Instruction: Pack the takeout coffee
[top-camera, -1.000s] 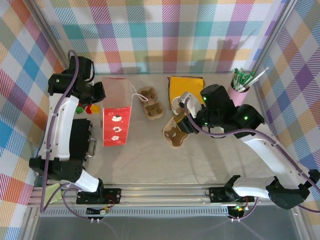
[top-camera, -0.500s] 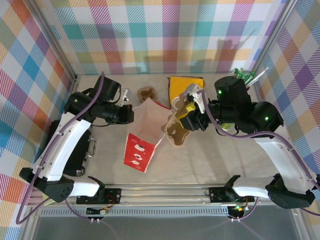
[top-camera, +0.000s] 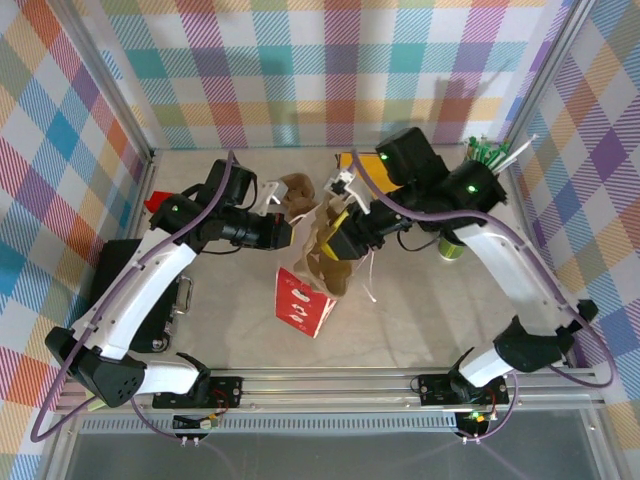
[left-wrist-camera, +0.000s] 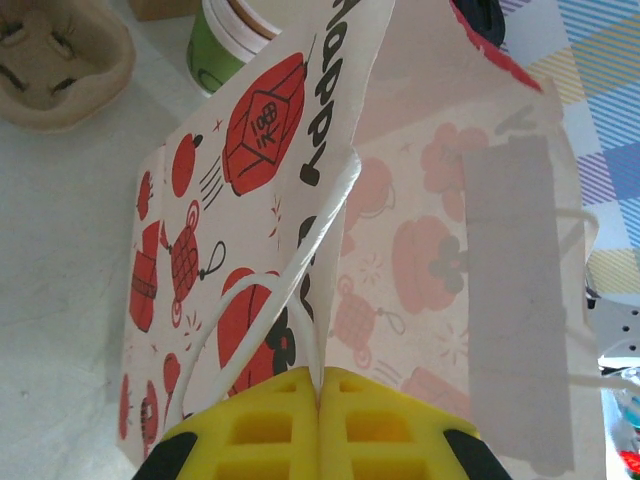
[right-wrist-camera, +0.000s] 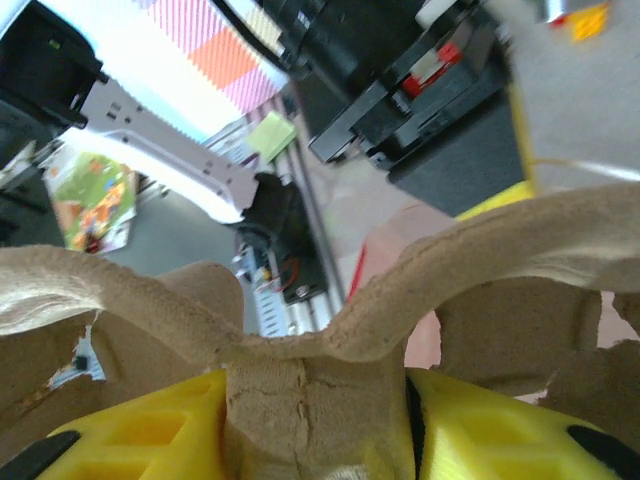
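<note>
One takeout coffee (top-camera: 449, 247), a small green cup, stands on the table (top-camera: 420, 320) at the right. It is half hidden under the right arm, near the straws (top-camera: 490, 152) and well apart from the paper bag (top-camera: 303, 302). The red-and-white bag is tilted, mouth up. Fingers of the left gripper (left-wrist-camera: 320, 385) are pressed together on the bag's rim and white string handle (left-wrist-camera: 330, 215). Fingers of the right gripper (right-wrist-camera: 315, 400) are about half open, astride a wall of the pulp cup carrier (top-camera: 327, 252), which is held at the bag mouth; I can't tell whether they touch. The second carrier (top-camera: 295, 188) lies beyond the bag.
</note>
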